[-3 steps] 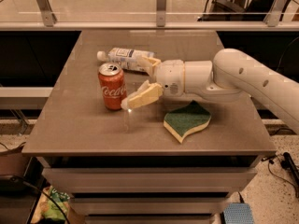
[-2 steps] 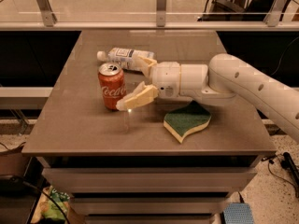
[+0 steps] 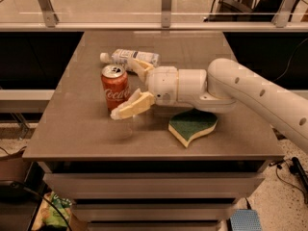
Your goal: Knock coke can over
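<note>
The red coke can [image 3: 115,87] stands upright on the brown table [image 3: 86,134], left of centre, its silver top showing. My gripper [image 3: 130,88] comes in from the right on a white arm and is open. One cream finger [image 3: 131,107] reaches in front of the can's lower right side. The other finger [image 3: 140,66] sits behind and to the right of the can. The can stands at the mouth of the open fingers; I cannot tell whether a finger touches it.
A clear plastic bottle [image 3: 130,57] with a white cap lies on its side behind the can. A green and yellow leaf-shaped sponge [image 3: 192,125] lies under the arm at centre right. A glass railing runs behind the table.
The arm and gripper have moved left toward the can, so the fingers now sit closer around it. The can still stands upright in the same spot.
</note>
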Motion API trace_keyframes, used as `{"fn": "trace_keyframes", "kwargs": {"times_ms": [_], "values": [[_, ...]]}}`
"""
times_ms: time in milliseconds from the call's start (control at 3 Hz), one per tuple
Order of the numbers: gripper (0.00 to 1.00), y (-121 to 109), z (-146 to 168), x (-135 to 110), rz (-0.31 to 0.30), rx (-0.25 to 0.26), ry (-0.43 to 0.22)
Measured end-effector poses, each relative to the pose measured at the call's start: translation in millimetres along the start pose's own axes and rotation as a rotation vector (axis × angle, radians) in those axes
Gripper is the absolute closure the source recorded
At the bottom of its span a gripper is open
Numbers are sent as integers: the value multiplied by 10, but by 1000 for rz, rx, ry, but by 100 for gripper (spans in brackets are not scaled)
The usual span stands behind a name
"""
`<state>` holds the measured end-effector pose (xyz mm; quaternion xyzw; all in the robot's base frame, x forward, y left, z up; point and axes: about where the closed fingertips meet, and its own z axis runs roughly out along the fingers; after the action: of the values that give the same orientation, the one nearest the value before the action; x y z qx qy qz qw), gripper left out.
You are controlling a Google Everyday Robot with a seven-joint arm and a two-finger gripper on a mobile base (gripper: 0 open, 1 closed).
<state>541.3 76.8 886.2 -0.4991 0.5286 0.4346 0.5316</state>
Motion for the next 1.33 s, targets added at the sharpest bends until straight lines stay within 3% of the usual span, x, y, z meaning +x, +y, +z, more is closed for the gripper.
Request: {"fn": "trace_keyframes", "kwargs": {"times_ms": [667, 1000, 1333], "values": [[0, 64, 167, 17, -15, -16, 36], [17, 77, 184, 8, -16, -20, 34], [41, 90, 205, 0, -17, -25, 34]]}}
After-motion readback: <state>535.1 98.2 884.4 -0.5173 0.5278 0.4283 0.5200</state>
